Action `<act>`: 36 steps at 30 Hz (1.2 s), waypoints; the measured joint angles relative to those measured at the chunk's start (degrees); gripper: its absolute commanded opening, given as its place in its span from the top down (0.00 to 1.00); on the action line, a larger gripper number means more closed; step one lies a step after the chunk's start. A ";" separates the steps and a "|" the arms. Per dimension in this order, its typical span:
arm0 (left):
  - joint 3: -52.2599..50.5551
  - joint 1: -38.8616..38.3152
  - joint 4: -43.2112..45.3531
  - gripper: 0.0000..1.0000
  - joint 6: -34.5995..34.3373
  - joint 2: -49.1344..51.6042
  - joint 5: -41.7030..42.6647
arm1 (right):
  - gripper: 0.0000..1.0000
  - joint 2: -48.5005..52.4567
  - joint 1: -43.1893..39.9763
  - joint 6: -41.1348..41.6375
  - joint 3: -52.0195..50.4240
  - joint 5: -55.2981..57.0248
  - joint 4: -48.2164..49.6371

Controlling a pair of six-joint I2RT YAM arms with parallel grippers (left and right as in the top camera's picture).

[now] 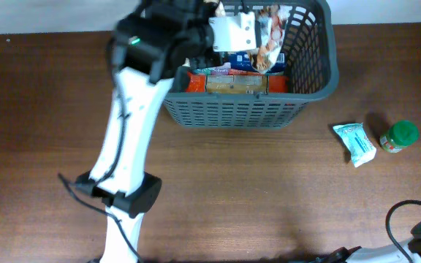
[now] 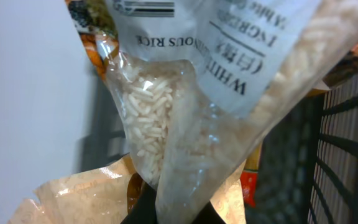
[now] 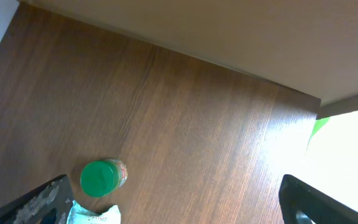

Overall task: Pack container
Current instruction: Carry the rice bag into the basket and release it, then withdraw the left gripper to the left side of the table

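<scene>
- Where the overhead view covers the counter (image 1: 218, 204), the container (image 1: 251, 109) stands against the far edge, right of centre. Orange packets and a tan box (image 1: 234, 84) lie inside it.
- Overhead view: the left arm (image 1: 126, 124) extends from the near edge over the container's left half. A rice bag (image 1: 269, 36) hangs at the arm's end, over the container's interior.
- Overhead view: a white-and-teal packet (image 1: 354, 142) and a green-lidded jar (image 1: 399, 136) lie just beside each other near the right edge, apart from the container.
- Left wrist view: the left fingers (image 2: 166, 214) are largely hidden and appear closed on the narrowed end of the clear rice bag. The container's lattice wall shows at the picture's right side.
- Right wrist view: the right fingers (image 3: 39, 202) are spread wide with nothing between them, above bare counter. The jar and the packet lie near one finger.
</scene>
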 measured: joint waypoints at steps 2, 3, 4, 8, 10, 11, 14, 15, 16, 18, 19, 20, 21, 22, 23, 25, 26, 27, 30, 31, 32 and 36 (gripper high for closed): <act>-4.39 -0.13 2.84 0.98 0.55 2.16 -0.11 | 0.01 0.00 0.00 -0.02 0.00 0.00 0.00; -6.03 -0.26 3.87 0.98 0.76 3.32 -0.15 | 0.01 -0.02 0.00 0.00 0.00 0.00 0.00; -7.45 -0.31 4.55 0.98 0.96 4.37 -0.15 | 0.01 0.00 0.00 0.00 0.00 0.00 0.00; -11.15 -1.07 5.62 0.98 1.14 9.42 -0.20 | 0.01 -0.02 0.00 0.00 0.00 0.00 0.00; -11.50 -1.75 5.75 0.98 1.09 11.76 -0.17 | 0.01 0.00 0.00 -0.02 0.00 0.00 0.00; -11.52 -2.05 5.92 0.98 1.03 12.59 -0.17 | 0.01 0.00 0.00 -0.02 0.00 0.02 0.00; -11.52 -2.67 6.05 0.98 -0.24 14.40 -0.13 | 0.01 0.00 0.00 -0.04 0.00 0.00 0.00; -11.52 -2.78 5.95 0.98 -0.94 14.86 -0.15 | 0.01 -0.02 0.00 -0.02 0.00 0.00 0.00; -11.52 -2.80 5.75 0.98 -1.57 15.43 -0.15 | 0.01 0.00 0.00 -0.02 0.00 0.00 0.02; -11.52 -2.80 4.48 0.83 -2.82 16.63 -0.17 | 0.01 -0.02 0.00 0.00 0.00 0.00 0.00; -11.52 -2.80 4.09 0.70 -3.50 17.20 -0.13 | 0.01 0.00 0.00 -0.04 0.00 0.00 0.02; -11.52 -2.80 4.04 0.54 -3.80 17.46 -0.15 | 0.01 0.00 0.00 -0.04 0.00 0.02 0.00; -11.52 -2.80 4.13 0.29 -4.50 17.55 -0.17 | 0.01 0.00 0.00 -0.02 0.00 0.00 0.00; -11.52 -2.80 4.17 0.01 -5.22 17.55 -0.15 | 0.01 0.00 0.00 -0.02 0.00 0.00 0.00; -11.34 -2.80 4.46 0.01 -6.71 17.55 -0.20 | 0.01 0.00 0.00 -0.02 0.00 0.00 0.00; -10.73 -2.80 4.72 0.01 -9.90 17.55 -0.74 | 0.01 0.00 0.00 0.00 0.00 0.00 0.00; -10.38 -2.80 4.61 0.01 -11.74 17.55 -1.29 | 0.01 0.00 0.02 0.00 0.00 0.00 0.00; -9.88 -2.80 4.48 0.01 -13.51 17.55 -1.84 | 0.01 0.00 0.02 -0.04 0.00 0.00 0.00; -7.39 -2.43 4.31 0.01 -19.30 17.31 -3.87 | 0.01 0.00 0.00 -0.04 0.00 0.00 0.00; -6.88 -2.23 4.26 0.01 -20.26 17.09 -4.22 | 0.01 0.00 0.00 -0.02 0.00 0.00 0.00; -6.32 -1.79 4.15 0.01 -21.79 16.44 -4.66 | 0.01 0.00 0.02 0.00 0.00 0.00 0.00; -4.48 1.14 3.37 0.01 -25.86 11.34 -5.35 | 0.01 0.00 0.00 -0.04 0.00 0.00 0.00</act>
